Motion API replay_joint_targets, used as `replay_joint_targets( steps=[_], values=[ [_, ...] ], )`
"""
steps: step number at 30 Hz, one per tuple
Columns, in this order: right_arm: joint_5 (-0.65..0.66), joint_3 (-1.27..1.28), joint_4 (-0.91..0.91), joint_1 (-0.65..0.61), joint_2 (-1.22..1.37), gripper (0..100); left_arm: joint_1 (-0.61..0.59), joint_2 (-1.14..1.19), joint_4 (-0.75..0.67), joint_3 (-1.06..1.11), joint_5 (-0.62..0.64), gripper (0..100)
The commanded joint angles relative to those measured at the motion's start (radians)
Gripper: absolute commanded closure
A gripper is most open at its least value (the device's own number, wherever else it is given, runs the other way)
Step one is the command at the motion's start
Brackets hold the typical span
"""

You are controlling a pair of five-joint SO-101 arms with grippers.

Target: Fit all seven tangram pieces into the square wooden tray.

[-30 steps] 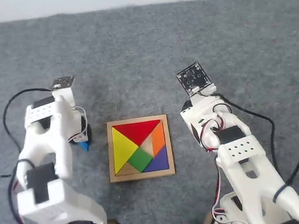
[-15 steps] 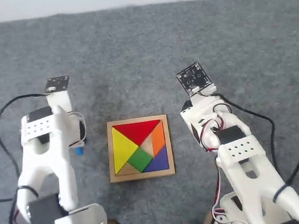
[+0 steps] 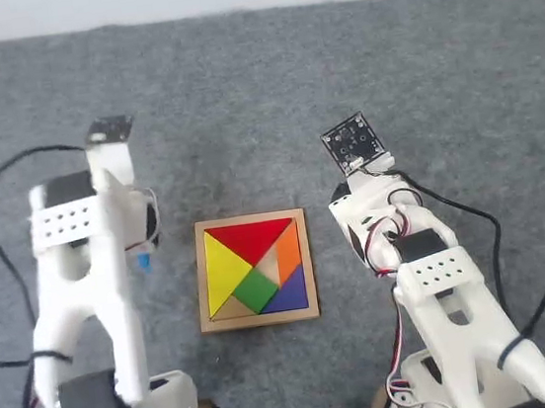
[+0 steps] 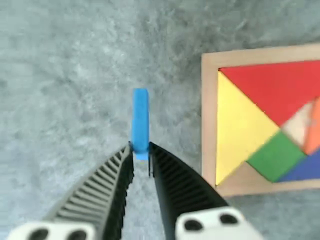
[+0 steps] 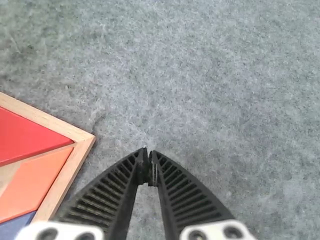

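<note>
1. The left gripper (image 4: 140, 150) had its jaws almost closed, pinching one end of the blue piece (image 4: 140, 117), which was seen edge-on.
2. The right gripper (image 5: 148, 159) had its jaws pressed together on nothing, above the grey carpet (image 5: 225, 75).
3. In the high view, the blue piece sat at 9 o'clock of the square wooden tray (image 3: 248, 221), apart from it.
4. In the tray lay a red triangle (image 3: 250, 239) at 12 o'clock, a yellow triangle (image 3: 221, 270) at 9, a green square (image 3: 255, 289) at 6 and an orange piece (image 3: 290, 254) at 3.
</note>
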Motion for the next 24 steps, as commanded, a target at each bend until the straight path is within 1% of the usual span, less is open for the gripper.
replay_joint_targets(
  steps=[1,4,8,10,11,13,18,20,22,24],
  values=[
    [0.011,-0.015,-0.002,-0.001,-0.048,99.1,0.055,-0.080,0.109,-0.127,0.055,97],
    [0.011,-0.015,-0.002,-0.001,-0.048,99.1,0.176,-0.071,0.114,-0.119,0.133,97],
    [0.011,-0.015,-0.001,0.004,-0.048,99.1,0.350,-0.015,-0.052,-0.013,0.235,97],
    [0.011,-0.015,-0.001,0.004,-0.048,99.1,0.410,0.017,-0.107,0.015,0.269,97],
    [0.011,-0.015,-0.001,0.004,-0.048,99.1,0.445,0.035,-0.126,0.025,0.310,97],
    [0.011,-0.015,-0.001,0.004,-0.048,99.1,0.479,0.064,-0.163,0.033,0.362,97],
    [0.011,-0.015,-0.002,0.001,-0.048,99.1,0.511,0.141,-0.250,0.048,0.410,97],
    [0.011,-0.015,-0.002,0.001,-0.048,99.1,0.549,0.172,-0.287,0.054,0.434,97],
    [0.011,-0.015,-0.004,0.001,-0.048,99.1,0.608,0.190,-0.348,0.074,0.503,97],
    [0.011,-0.015,-0.004,0.002,-0.048,99.1,0.664,0.204,-0.381,0.090,0.505,97]
  ],
)
